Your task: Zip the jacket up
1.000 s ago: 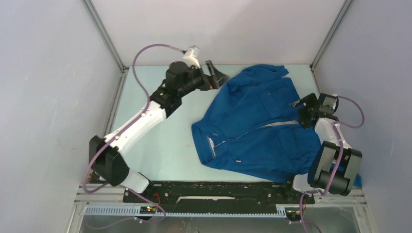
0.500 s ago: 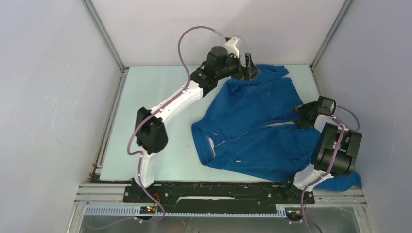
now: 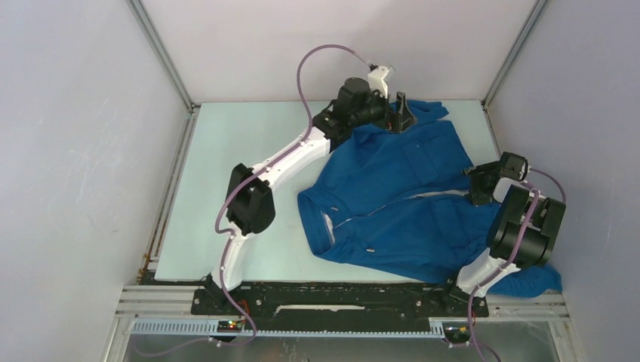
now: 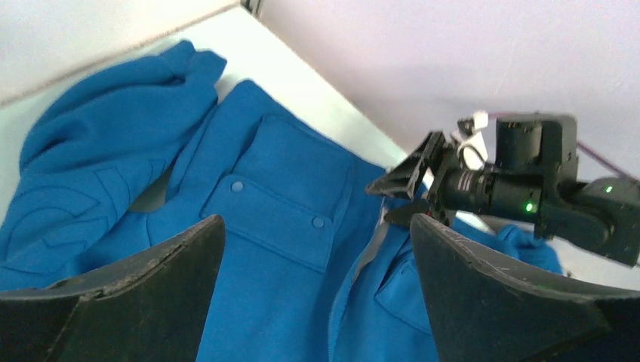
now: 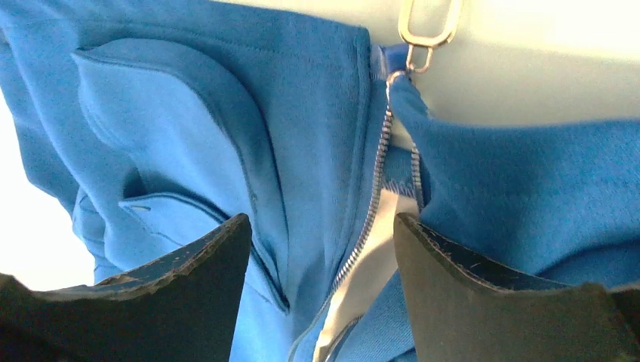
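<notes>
The royal-blue jacket (image 3: 400, 204) lies spread on the table, collar towards the near left and hem towards the right. Its front is parted, showing pale lining (image 5: 377, 264) beside the zipper teeth (image 5: 373, 204). The metal zipper pull (image 5: 426, 23) sits at the hem's edge. My right gripper (image 3: 477, 185) (image 5: 321, 222) is open, low over the hem, its jaws astride the zipper line without pinching it. My left gripper (image 3: 400, 117) (image 4: 317, 226) is wide open above the jacket's far side, over a pocket flap (image 4: 275, 219) with snaps, holding nothing.
The pale table (image 3: 241, 166) is boxed in by grey walls on three sides. Part of the jacket (image 3: 536, 279) hangs off the near right edge behind the right arm's base. The right gripper (image 4: 423, 181) shows in the left wrist view.
My left arm has swung right, from beside the jacket's far left corner to over its far edge. The right gripper has shifted slightly right at the hem and its jaws have narrowed a little.
</notes>
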You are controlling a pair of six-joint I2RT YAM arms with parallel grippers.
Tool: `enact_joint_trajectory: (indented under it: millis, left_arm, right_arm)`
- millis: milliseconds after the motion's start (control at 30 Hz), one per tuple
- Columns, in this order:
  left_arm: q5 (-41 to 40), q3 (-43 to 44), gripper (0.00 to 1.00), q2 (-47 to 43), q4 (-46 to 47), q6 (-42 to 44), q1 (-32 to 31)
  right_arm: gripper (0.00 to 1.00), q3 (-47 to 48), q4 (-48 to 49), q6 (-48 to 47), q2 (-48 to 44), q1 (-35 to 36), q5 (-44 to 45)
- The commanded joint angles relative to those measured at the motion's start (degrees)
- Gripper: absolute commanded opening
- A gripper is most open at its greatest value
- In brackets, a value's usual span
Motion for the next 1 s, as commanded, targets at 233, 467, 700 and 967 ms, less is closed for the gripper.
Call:
enact_joint_trajectory:
  millis: [233, 467, 700, 967]
  left_arm:
    - [-4.5, -0.1, 0.95, 5.1, -2.6, 7.1, -1.9]
    - [-4.1, 3.0, 0.95, 8.4, -1.5, 5.1, -1.9]
    - [-1.0, 6.7, 0.89, 13.2, 3.5, -5.0, -1.6]
    - [6.9, 7.0, 0.84, 16.9, 10.7, -17.4, 1.3]
  right_arm:
    - [0.55, 11.2, 4.1, -5.1, 11.6, 5.9, -3.9]
    - [0.30, 18.8, 1.6, -12.4, 14.6, 10.8, -6.2]
    - [0.21, 20.3, 0.1, -18.0, 14.1, 14.1, -9.8]
    - [0.59, 22.6, -5.3, -26.2, 13.9, 18.4, -12.9]
